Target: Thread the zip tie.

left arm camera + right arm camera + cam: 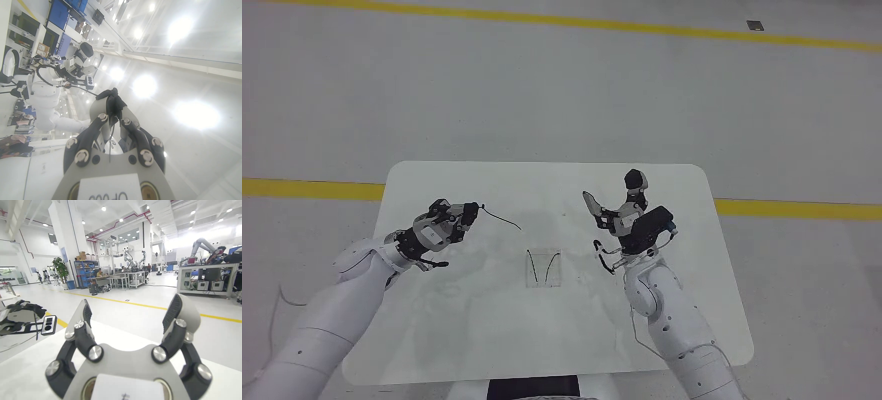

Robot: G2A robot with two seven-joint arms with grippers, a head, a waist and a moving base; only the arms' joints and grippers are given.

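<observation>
Pinching the zip tie [502, 217], left gripper [471, 211] seems closed; right gripper [132, 306] gapes.

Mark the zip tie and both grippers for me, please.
zip tie [500, 215]: top view, middle of its free thin strap.
left gripper [113, 99]: left wrist view, where its shut fingertips meet.
right gripper [131, 299]: right wrist view, midway between its open fingertips.

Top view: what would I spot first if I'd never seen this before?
Probably the left gripper, shut on a thin black zip tie that pokes out toward the middle of the white table. Across from it the right gripper stands wide open, holding nothing. Between them on the table lies a small clear square with two dark curved lines on it.
</observation>
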